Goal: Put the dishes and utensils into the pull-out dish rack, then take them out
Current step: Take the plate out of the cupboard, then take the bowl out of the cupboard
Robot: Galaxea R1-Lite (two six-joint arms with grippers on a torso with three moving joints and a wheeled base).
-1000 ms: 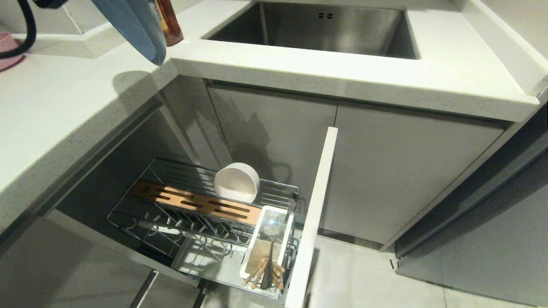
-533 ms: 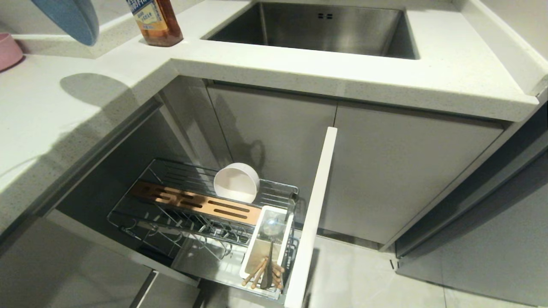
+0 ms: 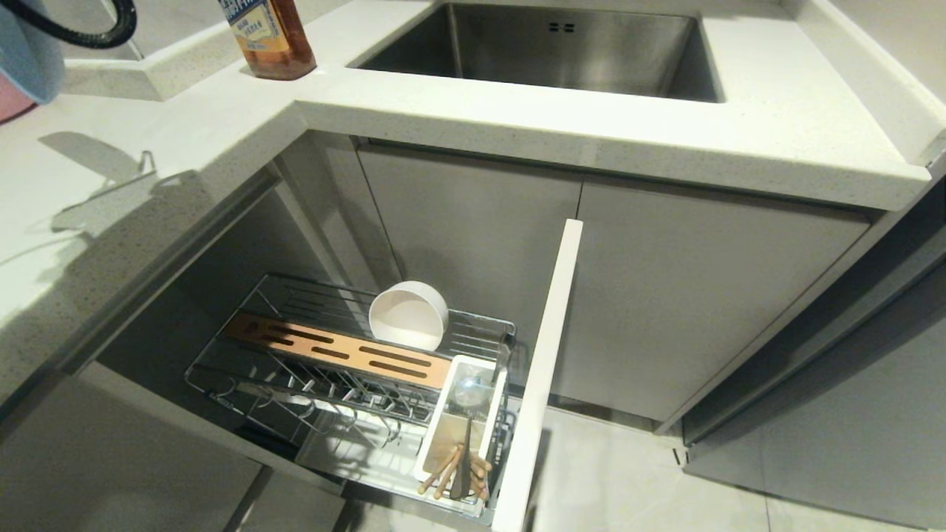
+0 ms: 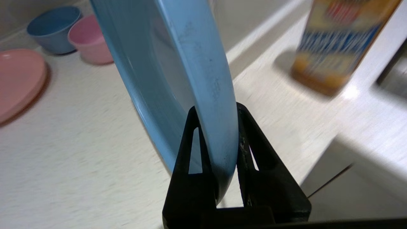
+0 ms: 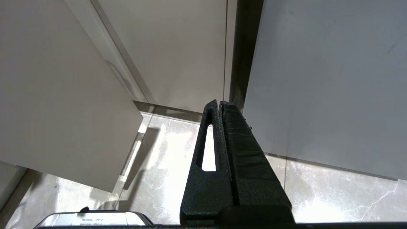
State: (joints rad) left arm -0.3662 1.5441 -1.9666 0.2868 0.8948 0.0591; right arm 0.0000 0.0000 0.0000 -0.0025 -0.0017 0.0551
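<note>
Light-blue plastic, the plate (image 4: 178, 73), is gripped by its rim in the left gripper (image 4: 217, 111), standing on edge above the counter (image 4: 79, 152), long axis running away from the jaws. A pink plate (image 4: 19, 79) lies beyond, to one side. Since a second ago the plate has been carried leftward, away from the rack (image 3: 347, 369). The right gripper (image 5: 221, 103) is parked, clenched on nothing.

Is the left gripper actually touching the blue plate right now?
Touching. The left wrist view shows the left gripper with both fingers clamped on the rim of the blue plate, no gap either side.
</note>
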